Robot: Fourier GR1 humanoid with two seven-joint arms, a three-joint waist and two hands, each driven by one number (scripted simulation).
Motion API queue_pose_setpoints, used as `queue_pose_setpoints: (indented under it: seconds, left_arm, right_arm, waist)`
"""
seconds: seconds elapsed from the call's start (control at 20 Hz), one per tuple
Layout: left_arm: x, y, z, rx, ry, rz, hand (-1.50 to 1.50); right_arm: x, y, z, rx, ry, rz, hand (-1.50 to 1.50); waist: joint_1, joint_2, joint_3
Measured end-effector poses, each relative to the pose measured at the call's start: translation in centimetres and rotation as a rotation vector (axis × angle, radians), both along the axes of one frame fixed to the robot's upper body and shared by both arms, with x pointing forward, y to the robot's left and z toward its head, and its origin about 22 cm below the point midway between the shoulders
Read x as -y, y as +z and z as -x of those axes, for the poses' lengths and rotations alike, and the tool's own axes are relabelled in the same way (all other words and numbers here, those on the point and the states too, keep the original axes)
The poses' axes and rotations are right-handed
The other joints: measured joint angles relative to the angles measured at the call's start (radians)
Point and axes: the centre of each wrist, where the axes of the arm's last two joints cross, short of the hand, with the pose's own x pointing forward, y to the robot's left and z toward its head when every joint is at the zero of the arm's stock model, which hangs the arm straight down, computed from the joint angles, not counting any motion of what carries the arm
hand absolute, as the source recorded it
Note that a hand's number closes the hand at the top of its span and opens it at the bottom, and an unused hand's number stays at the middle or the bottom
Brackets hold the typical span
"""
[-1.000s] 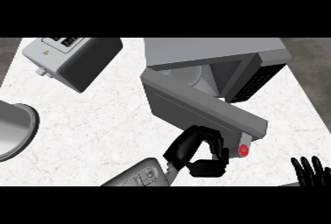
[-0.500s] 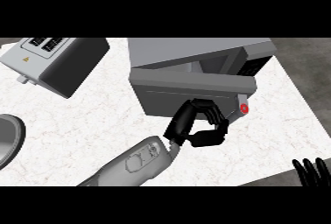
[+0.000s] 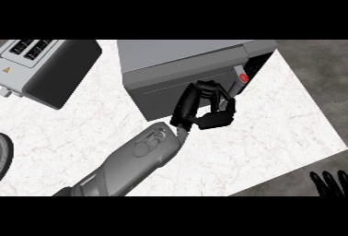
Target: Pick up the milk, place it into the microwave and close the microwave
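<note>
The grey microwave (image 3: pixel 183 55) stands at the back of the counter. Its door (image 3: pixel 163 90) is swung almost flat against the body, and only a dark slit shows at the right end beside a red button (image 3: pixel 242 77). My left hand (image 3: pixel 204 108) lies against the door's front, fingers relaxed and holding nothing. No milk shows anywhere in the head view. My right hand (image 3: pixel 329 180) rests open at the lower right corner with its fingers up.
A silver toaster (image 3: pixel 41 64) sits at the back left. The dark rim of a round metal object pokes in at the left edge. The white marble counter (image 3: pixel 272 129) ends at the right, with dark floor beyond it.
The microwave door has swung from wide open to nearly shut. My left hand moved up and away from me with it, staying against its front. The right hand stayed put.
</note>
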Motion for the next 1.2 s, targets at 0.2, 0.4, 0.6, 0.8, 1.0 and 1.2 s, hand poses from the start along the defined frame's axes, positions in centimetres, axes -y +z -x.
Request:
queue_pose_setpoints:
  seconds: [0.2,0.4,0.6,0.8,1.0,1.2]
  left_arm:
    - [-0.2,0.0,-0.5,0.007,0.025,0.031,1.5]
    - [-0.4,-0.2,-0.5,0.01,0.039,0.055,1.5]
    - [-0.5,-0.4,-0.5,0.024,0.056,0.069,1.5]
    - [-0.5,-0.5,-0.6,0.036,0.066,0.079,1.5]
    - [-0.5,-0.6,-0.6,0.043,0.075,0.087,1.5]
    - [-0.5,-0.7,-0.7,0.044,0.084,0.095,1.5]
  right_arm:
    - [0.2,0.7,0.1,0.006,0.017,-0.002,-1.5]
    - [0.3,1.3,0.1,0.012,0.033,-0.008,-1.5]
    - [0.4,1.8,0.2,0.014,0.053,-0.016,-1.5]
    - [0.3,2.4,0.3,0.018,0.078,-0.024,-1.5]
    - [0.5,3.2,0.2,0.036,0.093,-0.014,-1.5]
    - [0.7,3.9,0.1,0.056,0.097,-0.01,-1.5]
  waist:
    - [-0.014,0.001,0.0]
    - [-0.022,-0.001,0.001]
    - [-0.033,0.0,0.002]
    - [-0.039,0.001,0.002]
    - [-0.046,0.001,0.002]
    - [-0.054,0.001,0.003]
